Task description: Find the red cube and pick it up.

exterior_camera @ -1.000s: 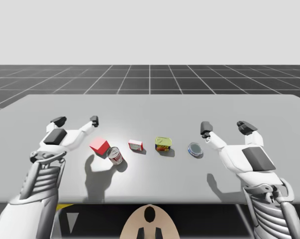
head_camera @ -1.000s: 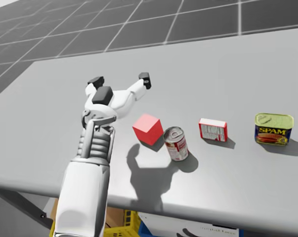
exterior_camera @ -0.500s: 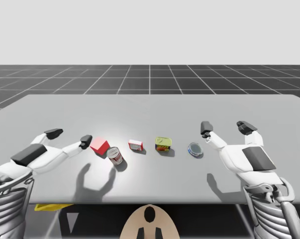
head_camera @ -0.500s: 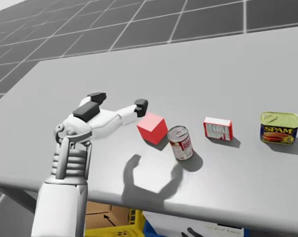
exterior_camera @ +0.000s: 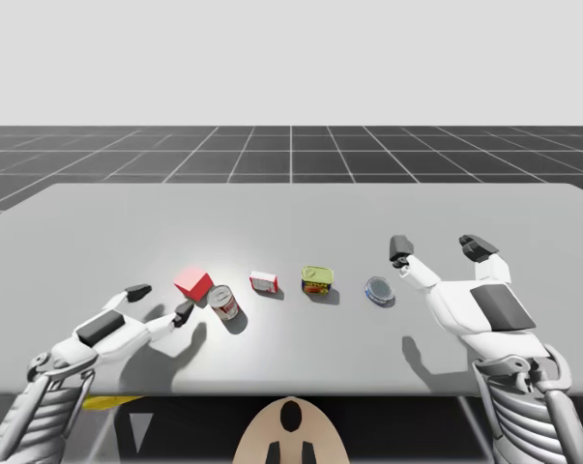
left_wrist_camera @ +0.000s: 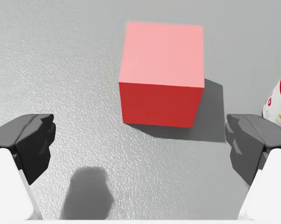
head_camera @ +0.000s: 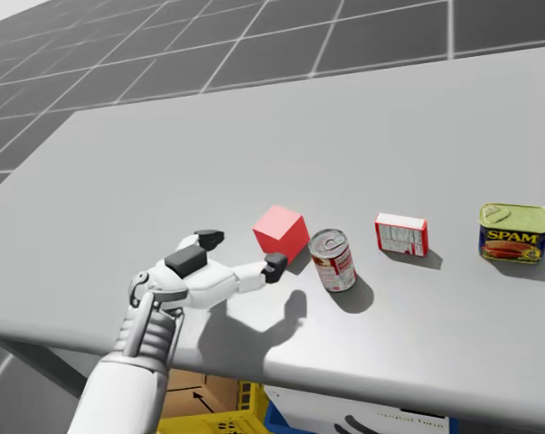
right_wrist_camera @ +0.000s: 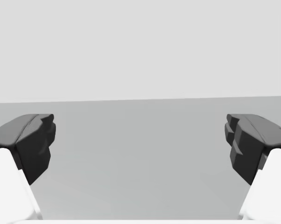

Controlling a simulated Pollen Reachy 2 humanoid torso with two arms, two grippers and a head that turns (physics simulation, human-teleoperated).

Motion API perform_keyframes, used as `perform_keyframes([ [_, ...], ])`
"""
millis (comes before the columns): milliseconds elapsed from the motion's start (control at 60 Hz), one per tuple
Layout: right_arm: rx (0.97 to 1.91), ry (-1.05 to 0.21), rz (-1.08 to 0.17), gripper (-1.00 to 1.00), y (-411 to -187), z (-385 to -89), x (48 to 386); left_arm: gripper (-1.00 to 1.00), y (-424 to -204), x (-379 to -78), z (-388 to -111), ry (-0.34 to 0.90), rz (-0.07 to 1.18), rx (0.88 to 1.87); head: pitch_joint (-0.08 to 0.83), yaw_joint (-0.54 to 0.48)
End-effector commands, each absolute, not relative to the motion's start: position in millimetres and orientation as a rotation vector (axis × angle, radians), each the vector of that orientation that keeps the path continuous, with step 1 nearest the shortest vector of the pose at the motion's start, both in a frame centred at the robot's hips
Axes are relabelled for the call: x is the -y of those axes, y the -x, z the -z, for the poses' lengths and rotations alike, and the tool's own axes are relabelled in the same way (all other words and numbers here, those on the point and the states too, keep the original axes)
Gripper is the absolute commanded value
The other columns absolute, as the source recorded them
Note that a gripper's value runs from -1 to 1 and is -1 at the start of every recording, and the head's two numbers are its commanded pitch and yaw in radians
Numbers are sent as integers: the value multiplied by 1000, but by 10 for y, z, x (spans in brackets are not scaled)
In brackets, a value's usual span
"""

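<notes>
The red cube (left_wrist_camera: 162,74) sits on the table (left_wrist_camera: 61,56) just ahead of my left gripper (left_wrist_camera: 140,142), jaws spread and empty. The red-and-white can (head_camera: 332,260) just beside it may be knocked over by the nearer finger advancing.

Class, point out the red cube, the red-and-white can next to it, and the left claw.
red cube (head_camera: 279,222), head view, on its top face.
red-and-white can (head_camera: 337,269), head view, on its side wall.
left claw (left_wrist_camera: 140,142), left wrist view, midway between its open fingertips.
</notes>
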State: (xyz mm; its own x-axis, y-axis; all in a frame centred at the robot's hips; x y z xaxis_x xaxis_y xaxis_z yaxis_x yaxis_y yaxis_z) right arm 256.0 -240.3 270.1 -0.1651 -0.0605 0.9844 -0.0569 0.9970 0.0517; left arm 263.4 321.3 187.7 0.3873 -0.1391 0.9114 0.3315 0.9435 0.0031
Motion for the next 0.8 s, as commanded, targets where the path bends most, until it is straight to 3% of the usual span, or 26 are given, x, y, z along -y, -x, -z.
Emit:
perform_keyframes([
  [17, 1735, -99, 14, -1000, -2557, -2692, 2394, -1000, -2791, -3133, -1694, 201, 307, 1109, 630, 403],
  [250, 1736, -99, 14, -1000, -2559, -2694, 2399, -1000, -3072, -2953, -1631, 160, 307, 1101, 632, 397],
  [550, 1740, -98, 12, -1000, -2555, -2702, 2410, -1000, -3237, -2810, -1670, 126, 314, 1111, 630, 391],
  [567, 1740, -97, 12, -1000, -2556, -2702, 2410, -932, -3239, -2806, -1662, 123, 314, 1111, 629, 391],
  [600, 1740, -96, 12, -1000, -2555, -2702, 2410, -433, -3238, -2805, -1652, 117, 315, 1113, 628, 390],
  [617, 1742, -96, 11, -1000, -2554, -2704, 2410, 642, -3230, -2807, -1632, 123, 316, 1102, 629, 389],
  [633, 1742, -96, 11, -1000, -2554, -2705, 2411, 642, -3226, -2808, -1627, 123, 318, 1100, 629, 389],
  [667, 1743, -96, 11, -1000, -2554, -2705, 2411, 929, -3220, -2812, -1617, 119, 324, 1099, 629, 388],
  [683, 1743, -95, 10, -1000, -2555, -2705, 2412, 967, -3213, -2818, -1607, 123, 323, 1092, 629, 387],
  [800, 1744, -93, 11, -1000, -2555, -2705, 2410, 1000, -3203, -2831, -1584, 122, 332, 1076, 627, 389],
])
